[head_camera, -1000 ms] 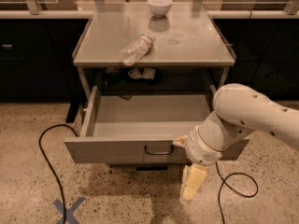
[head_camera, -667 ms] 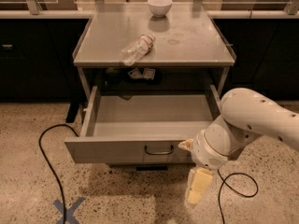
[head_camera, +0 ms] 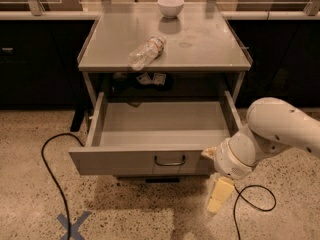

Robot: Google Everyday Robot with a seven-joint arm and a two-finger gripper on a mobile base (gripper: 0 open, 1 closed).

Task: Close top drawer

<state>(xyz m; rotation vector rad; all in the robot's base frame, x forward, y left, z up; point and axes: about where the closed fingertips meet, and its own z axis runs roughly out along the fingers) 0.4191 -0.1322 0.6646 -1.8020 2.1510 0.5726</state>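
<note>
The top drawer (head_camera: 150,159) is a wide grey metal tray, pulled far out from under the grey table; its inside looks empty but for some dark items at the shaded back. Its flat front carries a small dark wire handle (head_camera: 170,161) at centre. My gripper (head_camera: 220,195) hangs from the white arm at the lower right, just in front of and below the drawer front's right end. Its pale fingers point down toward the floor and hold nothing that I can see.
A grey table top (head_camera: 200,49) bears a lying clear plastic bottle (head_camera: 146,51) and a white bowl (head_camera: 170,6). A black cable (head_camera: 52,174) curves on the speckled floor at left, another (head_camera: 255,199) at right. A blue tape cross (head_camera: 72,225) marks the floor. Dark cabinets stand behind.
The arm and gripper have drifted a little to the right and down, away from the drawer handle. The drawer has not moved.
</note>
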